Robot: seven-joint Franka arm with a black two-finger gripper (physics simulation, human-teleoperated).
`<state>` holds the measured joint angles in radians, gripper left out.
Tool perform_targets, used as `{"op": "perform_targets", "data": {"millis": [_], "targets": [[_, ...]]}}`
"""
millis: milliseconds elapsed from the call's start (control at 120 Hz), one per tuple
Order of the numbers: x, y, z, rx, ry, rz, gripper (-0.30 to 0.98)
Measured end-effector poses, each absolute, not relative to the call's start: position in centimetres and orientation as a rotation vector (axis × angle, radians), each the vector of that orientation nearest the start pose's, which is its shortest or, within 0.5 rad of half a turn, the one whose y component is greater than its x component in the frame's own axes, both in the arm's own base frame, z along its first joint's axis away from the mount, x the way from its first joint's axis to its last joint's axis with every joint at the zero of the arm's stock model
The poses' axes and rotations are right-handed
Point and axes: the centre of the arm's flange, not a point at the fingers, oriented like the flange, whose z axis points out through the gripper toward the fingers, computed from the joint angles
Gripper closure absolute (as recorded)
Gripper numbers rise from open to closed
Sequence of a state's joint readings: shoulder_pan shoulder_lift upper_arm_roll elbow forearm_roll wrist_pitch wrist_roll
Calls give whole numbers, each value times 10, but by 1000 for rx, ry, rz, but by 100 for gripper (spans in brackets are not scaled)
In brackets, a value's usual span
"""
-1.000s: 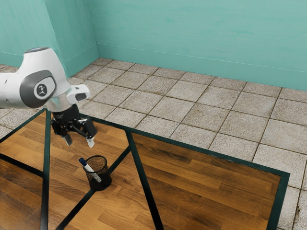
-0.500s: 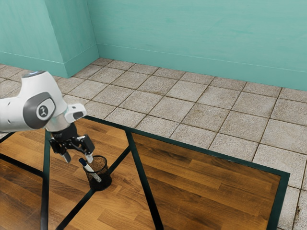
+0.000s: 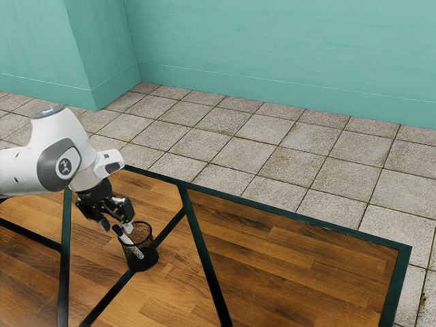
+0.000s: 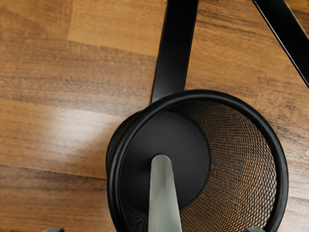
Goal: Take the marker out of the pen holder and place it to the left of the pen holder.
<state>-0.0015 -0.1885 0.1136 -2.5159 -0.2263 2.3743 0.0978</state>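
Here we are over the worktop (image 3: 293, 266), and I count one marker (image 3: 127, 241) and one pen holder (image 3: 151, 253), with two fingers (image 3: 128, 227) on the end of my single arm (image 3: 61, 146). And the fingers are parted, released, one to each side of the marker's top end, holding nothing! They're right down near the rim of the holder.

Now the marker itself: a slim white barrel with a dark blue upper end, and it's inside the pen holder. It leans, tilted, its top poking above the rim toward the exterior view's left. My wrist view looks down past it, the pale barrel narrowing to a rounded end over the holder's round, solid black base. The holder is upright, a black mesh cup with a thick round rim, standing on one of the dark strips (image 3: 102, 305) that cross the wood.

Any writing? There's one dark emblem (image 3: 65, 165) on a pale disc on the arm's grey joint cover, too small for me to make out. The marking on the marker's barrel, seen through the mesh, is too small to read from here as well. Beyond the worktop, square stone tiles (image 3: 252, 153) run up to a teal wall (image 3: 272, 48).
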Motion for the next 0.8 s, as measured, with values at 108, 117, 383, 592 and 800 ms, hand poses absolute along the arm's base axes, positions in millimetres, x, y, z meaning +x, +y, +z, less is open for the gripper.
{"op": "perform_targets", "data": {"millis": [108, 117, 383, 592, 800], "targets": [[449, 46, 354, -3306, -272, -118, 44], [449, 46, 354, -3306, -271, -119, 45], [450, 40, 355, -3309, -236, -132, 69], [452, 30, 360, -3301, -193, -136, 76], [480, 33, 411, -3310, -153, -77, 78]]}}
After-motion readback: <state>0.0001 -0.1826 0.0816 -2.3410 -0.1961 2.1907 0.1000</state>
